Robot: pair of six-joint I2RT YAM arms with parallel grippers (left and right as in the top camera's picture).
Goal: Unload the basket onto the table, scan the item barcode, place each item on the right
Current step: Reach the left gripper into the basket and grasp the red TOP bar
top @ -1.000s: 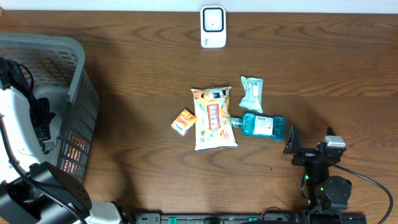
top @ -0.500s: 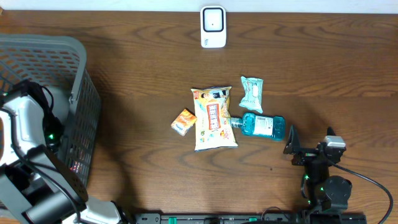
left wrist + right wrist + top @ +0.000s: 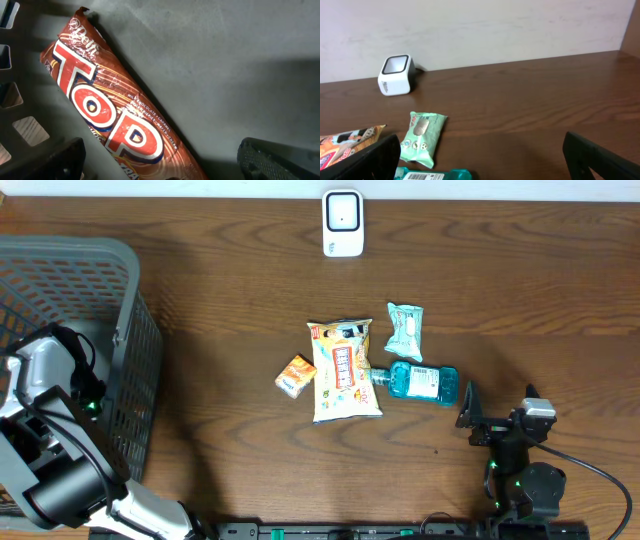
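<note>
A brown chocolate bar wrapper (image 3: 110, 110) with big red "TOP" lettering lies slantwise on the grey basket floor, in the left wrist view. My left gripper (image 3: 165, 167) hangs open above its lower end, one finger on each side, not touching it. From overhead, the left arm (image 3: 55, 380) reaches down into the grey basket (image 3: 125, 275) and hides the bar. The white barcode scanner (image 3: 342, 223) stands at the table's far edge, also in the right wrist view (image 3: 395, 75). My right gripper (image 3: 498, 410) rests open and empty near the front right edge (image 3: 482, 160).
In the middle of the table lie an orange snack bag (image 3: 345, 370), a small orange box (image 3: 296, 375), a green wipes pack (image 3: 405, 330) and a blue bottle (image 3: 425, 383) with its barcode label facing the right wrist. The basket's mesh walls surround the left arm.
The left arm has shifted and turned inside the basket, ending over the bar. The right arm and the items on the table have not moved.
</note>
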